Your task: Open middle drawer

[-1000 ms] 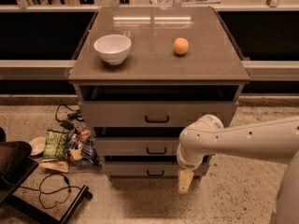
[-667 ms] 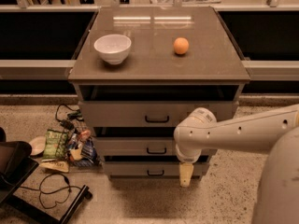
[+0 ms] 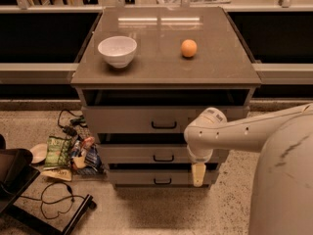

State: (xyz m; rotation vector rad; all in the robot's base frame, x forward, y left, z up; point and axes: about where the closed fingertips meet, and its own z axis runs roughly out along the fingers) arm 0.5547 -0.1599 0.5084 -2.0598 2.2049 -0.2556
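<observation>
The middle drawer (image 3: 129, 154) is the grey front between two like it in the cabinet, with a small black bar handle (image 3: 163, 158). Its front lies about level with the drawers above and below, and no interior shows. My gripper (image 3: 198, 174) hangs pointing down from the white arm (image 3: 230, 131), which comes in from the right. It is to the right of the handle and slightly lower, in front of the right end of the middle and bottom drawer fronts. It does not touch the handle.
The cabinet top (image 3: 161, 28) holds a white bowl (image 3: 117, 50) and an orange (image 3: 189, 48). Snack bags and cables (image 3: 68, 153) lie on the floor left of the cabinet. A black chair base (image 3: 29, 190) stands at the lower left. My white body fills the lower right.
The arm has swung in toward the cabinet and the gripper has stayed at about the same height. The drawers have not moved.
</observation>
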